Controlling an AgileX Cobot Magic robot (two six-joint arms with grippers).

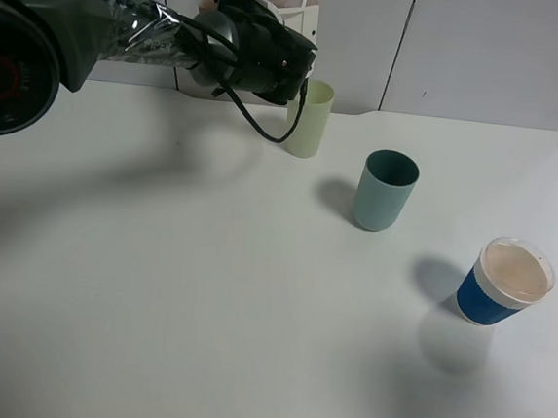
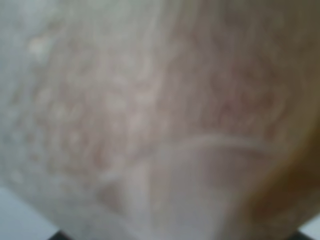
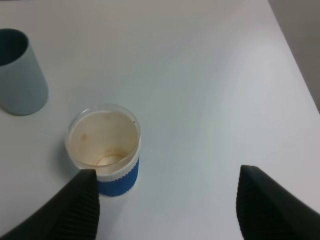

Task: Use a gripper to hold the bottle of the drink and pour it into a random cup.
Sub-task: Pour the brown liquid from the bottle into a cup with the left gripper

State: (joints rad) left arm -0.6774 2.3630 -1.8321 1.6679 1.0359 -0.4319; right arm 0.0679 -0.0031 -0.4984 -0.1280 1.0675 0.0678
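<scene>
My left gripper (image 1: 297, 23), a black head on the black arm, is raised at the back of the table, just above and behind the pale yellow-green cup (image 1: 309, 124), which stands upright. The left wrist view is filled by a very close, blurred pale surface with a brown patch: the bottle of the drink (image 2: 160, 120), held in the jaws. In the exterior high view the arm hides most of the bottle. My right gripper (image 3: 172, 210) is open and empty, hanging over the table beside the blue cup.
A teal-green cup (image 1: 387, 190) stands near the middle and also shows in the right wrist view (image 3: 20, 75). A blue cup with a white rim (image 1: 504, 283), stained brown inside (image 3: 104, 147), stands at the right. The table's far edge meets the wall.
</scene>
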